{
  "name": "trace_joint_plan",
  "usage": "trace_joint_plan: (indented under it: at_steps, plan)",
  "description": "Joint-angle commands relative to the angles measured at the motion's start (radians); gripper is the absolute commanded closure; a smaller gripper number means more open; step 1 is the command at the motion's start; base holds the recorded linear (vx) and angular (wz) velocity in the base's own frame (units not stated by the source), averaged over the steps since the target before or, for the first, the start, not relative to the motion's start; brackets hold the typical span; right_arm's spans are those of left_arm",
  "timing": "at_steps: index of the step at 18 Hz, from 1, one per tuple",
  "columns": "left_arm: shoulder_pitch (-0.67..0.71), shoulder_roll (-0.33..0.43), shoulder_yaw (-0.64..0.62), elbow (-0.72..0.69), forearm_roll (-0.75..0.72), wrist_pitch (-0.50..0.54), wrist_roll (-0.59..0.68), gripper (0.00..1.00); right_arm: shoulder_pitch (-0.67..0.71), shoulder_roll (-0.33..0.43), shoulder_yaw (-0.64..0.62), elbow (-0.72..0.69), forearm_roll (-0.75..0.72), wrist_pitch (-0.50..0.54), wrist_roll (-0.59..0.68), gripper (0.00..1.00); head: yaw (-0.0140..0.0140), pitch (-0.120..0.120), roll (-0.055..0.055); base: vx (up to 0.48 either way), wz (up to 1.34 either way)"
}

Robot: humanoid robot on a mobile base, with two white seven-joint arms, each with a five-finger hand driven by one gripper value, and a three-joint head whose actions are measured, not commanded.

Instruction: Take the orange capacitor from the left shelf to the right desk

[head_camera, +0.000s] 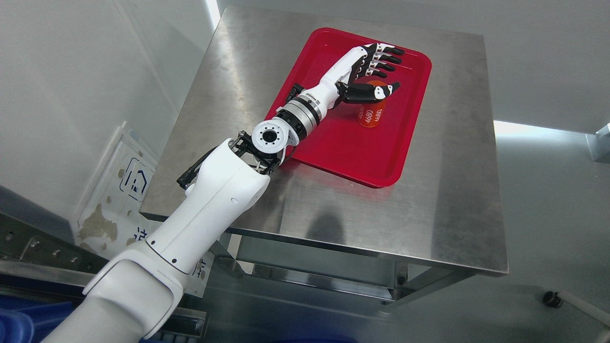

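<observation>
White left arm stretched over red tray (333, 147), robot hand (374, 71) fingers spread, thumb beside orange capacitor (371, 116), holding nothing

Orange capacitor (371, 116): "4680" printed on side.

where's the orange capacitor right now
In the head view the capacitor stands on the red tray on the steel desk, right of centre, just under the open left hand.
</observation>
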Motion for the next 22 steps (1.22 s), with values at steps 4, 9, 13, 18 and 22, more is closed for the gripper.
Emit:
trace_joint_plan:
  at_steps: [4, 9, 13, 18, 22]
  plan:
    - [-0.083, 0.018, 0.318, 0.024, 0.0, -0.026, -0.01, 0.0, 0.023, -0.017, -0.011, -0.017, 0.006, 0.0, 0.0, 0.0, 0.0, 0.0, 0.0, 0.0, 0.0]
    - [0.045, 0.018, 0.422, -0.126, 0.0, -0.036, -0.01, 0.0, 0.022, -0.017, -0.011, -0.017, 0.006, 0.0, 0.0, 0.0, 0.0, 0.0, 0.0, 0.0, 0.0]
    - [0.203, 0.018, 0.448, -0.363, 0.0, 0.075, -0.005, 0.0, 0.022, -0.017, -0.011, -0.017, 0.006, 0.0, 0.0, 0.0, 0.0, 0.0, 0.0, 0.0, 0.0]
    - [0.36, 0.043, 0.504, -0.544, -0.002, 0.115, -0.007, 0.0, 0.023, -0.017, -0.011, -0.017, 0.006, 0.0, 0.0, 0.0, 0.0, 0.0, 0.0, 0.0, 0.0]
    - [0.397, 0.098, 0.554, -0.558, -0.002, 0.115, -0.011, 0.0, 0.023, -0.017, -0.011, -0.017, 0.006, 0.0, 0.0, 0.0, 0.0, 0.0, 0.0, 0.0, 0.0]
